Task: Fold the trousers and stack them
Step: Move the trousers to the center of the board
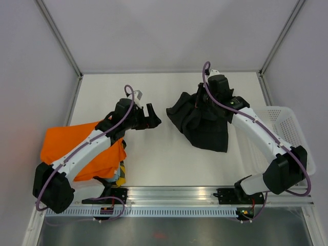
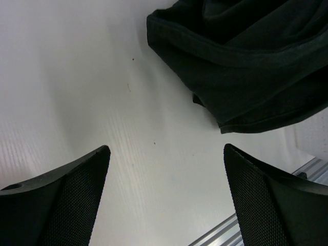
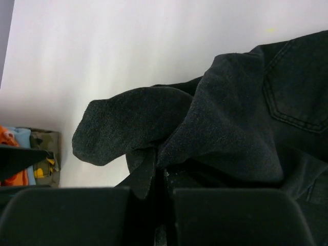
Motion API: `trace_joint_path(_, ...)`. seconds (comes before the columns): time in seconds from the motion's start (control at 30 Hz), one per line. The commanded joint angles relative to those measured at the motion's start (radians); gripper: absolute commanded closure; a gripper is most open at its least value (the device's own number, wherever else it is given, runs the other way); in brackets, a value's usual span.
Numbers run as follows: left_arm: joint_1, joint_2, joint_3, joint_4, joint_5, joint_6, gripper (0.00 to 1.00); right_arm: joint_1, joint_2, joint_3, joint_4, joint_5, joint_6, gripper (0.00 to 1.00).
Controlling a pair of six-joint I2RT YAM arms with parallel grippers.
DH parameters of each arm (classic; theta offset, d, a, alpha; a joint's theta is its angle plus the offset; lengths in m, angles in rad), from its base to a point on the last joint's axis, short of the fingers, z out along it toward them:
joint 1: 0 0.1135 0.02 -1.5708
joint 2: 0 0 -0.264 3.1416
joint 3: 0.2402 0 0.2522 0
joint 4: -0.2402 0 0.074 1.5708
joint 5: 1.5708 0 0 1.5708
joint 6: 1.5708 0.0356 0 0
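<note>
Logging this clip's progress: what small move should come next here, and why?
Probably the left gripper should reach right and pinch the nearest edge of the trousers: they lie bunched, the right gripper is shut on a fold, and the left is open and empty beside them.

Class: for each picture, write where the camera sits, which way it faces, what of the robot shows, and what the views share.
Top: above and behind the arms, looking down on table, trousers, orange garment and basket; left arm and right arm both show.
Left wrist: on the left arm, facing down at the table; open jaws at the bottom.
Right wrist: on the right arm, facing across the table; jaws shut on the trousers.
Shared: trousers in all three.
</note>
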Motion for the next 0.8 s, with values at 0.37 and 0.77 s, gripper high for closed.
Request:
trace_joint_path(0.37, -0.182, 0.341, 0.006, 0.378, -0.108, 0.023, 0.06, -0.07, -0.118, 0.139, -0.077, 0.261, -0.164, 1.0)
trace_joint_path(0.77, -0.264, 0.619, 0.144, 0.687, 0.036, 0.121, 0.08, -0.076, -0.136, 0.064, -0.078, 0.215, -0.125, 1.0)
